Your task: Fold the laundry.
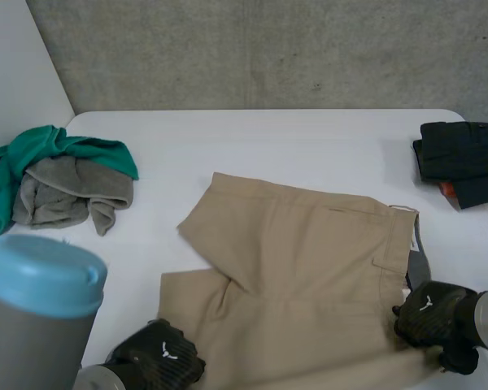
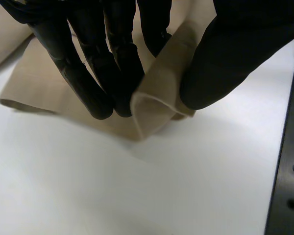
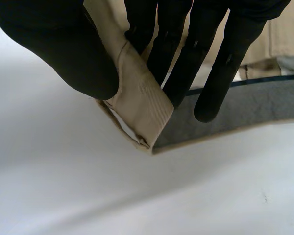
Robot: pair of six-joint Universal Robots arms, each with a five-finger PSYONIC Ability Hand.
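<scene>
At near edge of table (image 1: 252, 138), L hand (image 1: 157, 355) pinches shorts (image 1: 301, 276) hem corner, R hand (image 1: 429, 313) pinches waistband corner; best lift both evenly, keep cloth taut

Tan shorts (image 1: 309, 268) flat on table (image 1: 268, 138), waistband right, grey lining showing; my left fingers (image 2: 85, 73) pinch a leg hem, right fingers (image 3: 176, 63) the waistband corner.
</scene>
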